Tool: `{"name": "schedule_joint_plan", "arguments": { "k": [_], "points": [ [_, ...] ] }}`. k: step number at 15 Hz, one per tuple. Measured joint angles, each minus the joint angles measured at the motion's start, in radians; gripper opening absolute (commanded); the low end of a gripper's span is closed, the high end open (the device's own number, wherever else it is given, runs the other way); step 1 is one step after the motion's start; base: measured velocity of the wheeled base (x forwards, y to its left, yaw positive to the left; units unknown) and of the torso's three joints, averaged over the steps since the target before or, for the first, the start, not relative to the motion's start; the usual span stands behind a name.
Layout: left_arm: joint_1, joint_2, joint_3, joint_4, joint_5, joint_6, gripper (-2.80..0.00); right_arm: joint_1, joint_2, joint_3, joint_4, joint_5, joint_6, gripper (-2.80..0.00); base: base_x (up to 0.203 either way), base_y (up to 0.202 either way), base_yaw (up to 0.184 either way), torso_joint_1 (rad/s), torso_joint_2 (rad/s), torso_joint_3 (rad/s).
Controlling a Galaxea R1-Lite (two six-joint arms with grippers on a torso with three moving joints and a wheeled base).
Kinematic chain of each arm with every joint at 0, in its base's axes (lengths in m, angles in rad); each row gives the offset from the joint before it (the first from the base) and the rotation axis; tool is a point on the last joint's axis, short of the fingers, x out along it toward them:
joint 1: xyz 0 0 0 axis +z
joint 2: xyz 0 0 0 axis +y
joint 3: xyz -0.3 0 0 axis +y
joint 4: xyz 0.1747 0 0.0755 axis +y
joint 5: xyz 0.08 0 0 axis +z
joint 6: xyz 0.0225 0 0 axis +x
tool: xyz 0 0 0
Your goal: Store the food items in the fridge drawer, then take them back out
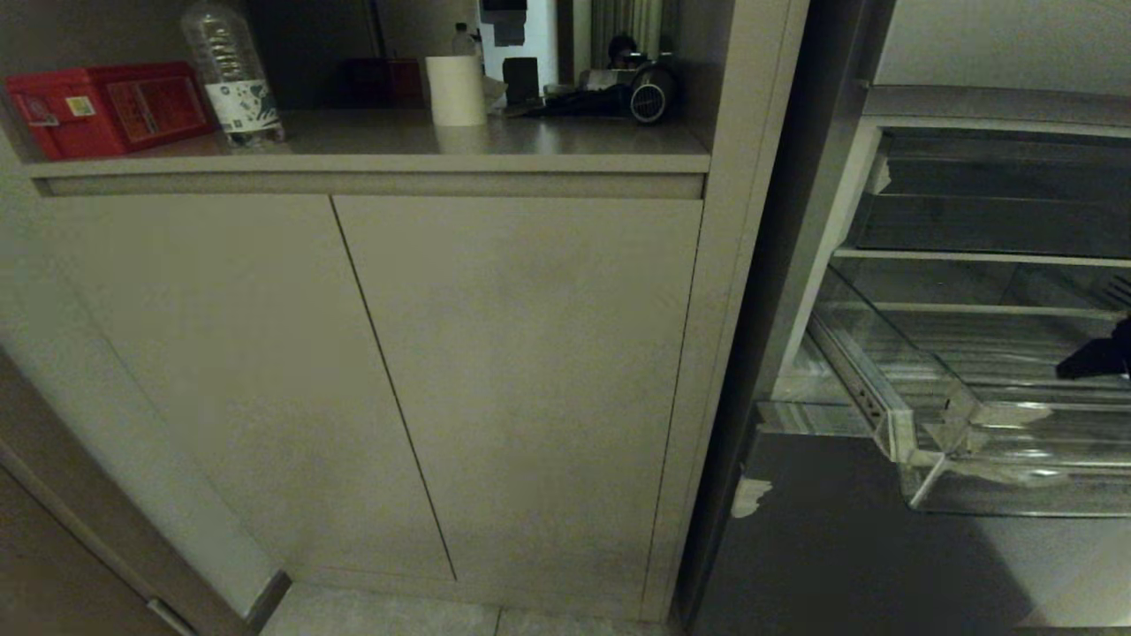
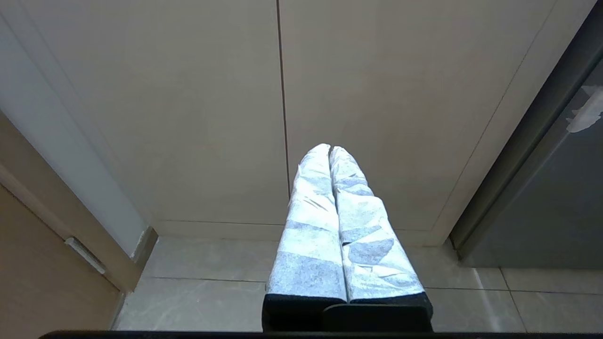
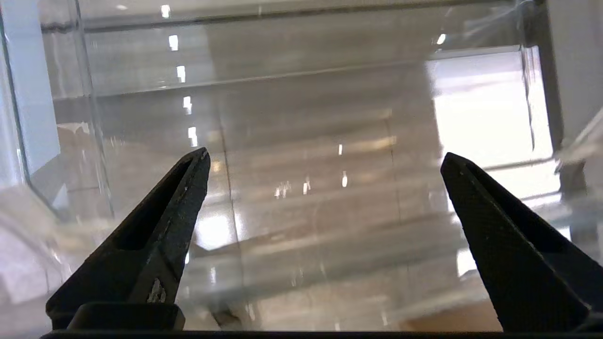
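Head view has us facing cabinet doors (image 1: 530,371), with the open fridge off to the right and the drawer (image 1: 954,424) pulled out at that edge. No food items show up anywhere, so we can't say whether they're stored, already out, or not yet picked up; most of the drawer is cut off. Our right gripper (image 3: 325,162) is just a dark tip at the frame's right edge in the head view; its wrist view shows the jaws spread wide over the drawer's clear ribbed floor, holding nothing. Our left gripper (image 2: 331,149) hangs parked in front of the cabinet doors, fingers pressed together, empty.
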Motion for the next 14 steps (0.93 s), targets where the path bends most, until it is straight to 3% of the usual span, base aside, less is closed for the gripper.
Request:
{"name": "schedule_joint_plan", "arguments": {
  "k": [14],
  "points": [
    [0.000,0.000,0.000,0.000,0.000,0.000,-2.80,-0.017,-0.108,0.039,-0.051,0.016,0.011,0.00,0.000,0.000,0.000,0.000,0.00,0.000]
  ]
}}
